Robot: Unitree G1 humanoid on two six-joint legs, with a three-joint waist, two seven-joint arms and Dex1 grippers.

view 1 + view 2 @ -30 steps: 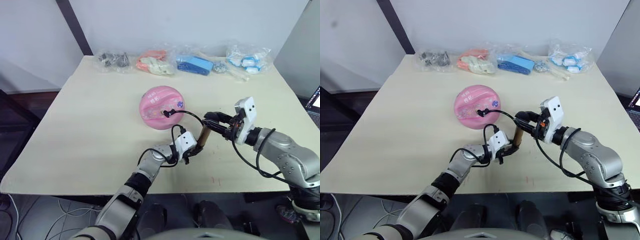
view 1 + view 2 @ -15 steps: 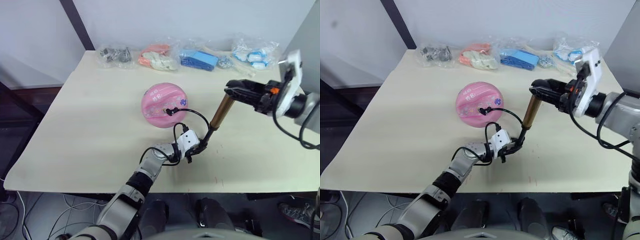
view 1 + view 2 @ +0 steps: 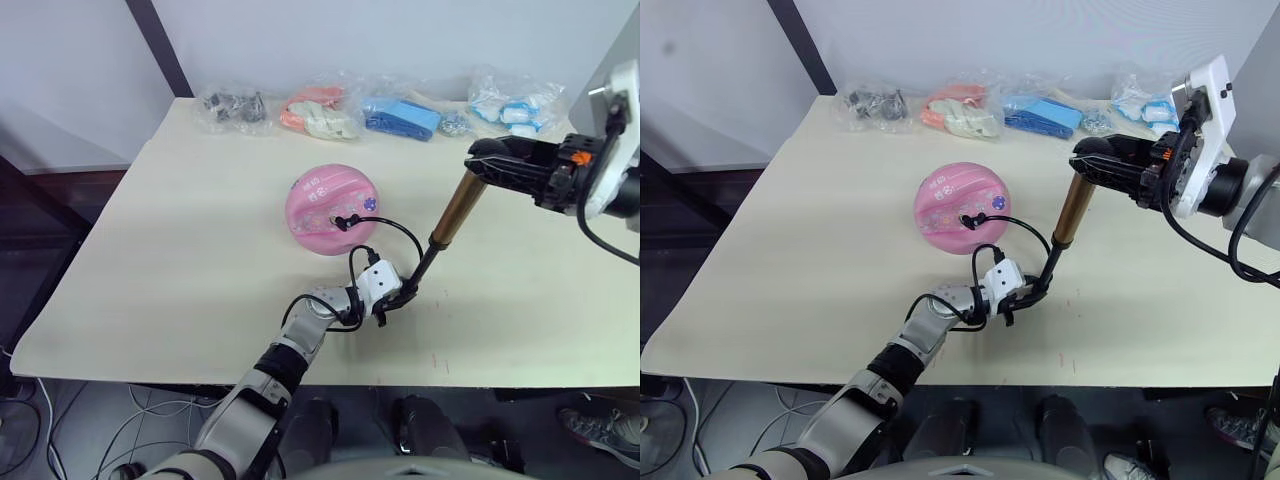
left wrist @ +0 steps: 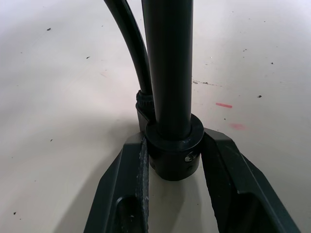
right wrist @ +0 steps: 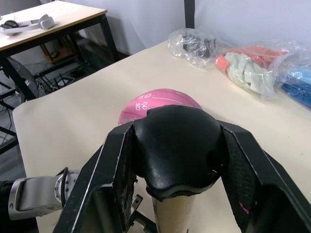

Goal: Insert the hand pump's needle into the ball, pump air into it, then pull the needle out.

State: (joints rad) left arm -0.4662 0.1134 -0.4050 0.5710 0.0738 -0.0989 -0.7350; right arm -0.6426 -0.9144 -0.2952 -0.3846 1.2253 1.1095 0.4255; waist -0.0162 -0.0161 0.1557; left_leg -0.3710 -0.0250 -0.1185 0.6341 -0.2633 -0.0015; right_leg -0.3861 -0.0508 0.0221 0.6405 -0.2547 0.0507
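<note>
The ball [image 3: 330,210] sat mid-table with the needle [image 3: 333,222] at its near side, hose looping to the pump [image 3: 447,217]. The left gripper [image 3: 392,298] pinched the pump's base cap against the table; the right gripper [image 3: 497,164] clasped the raised handle. A skewed push could tip the pump and tug the needle out. Bags [image 3: 325,112] lay along the far edge, out of the way.

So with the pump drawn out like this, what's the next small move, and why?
Probably push the right gripper back down towards the left gripper: the hand pump is extended, its base clamped, and its needle sits in the ball, so a downstroke should send air in.
</note>
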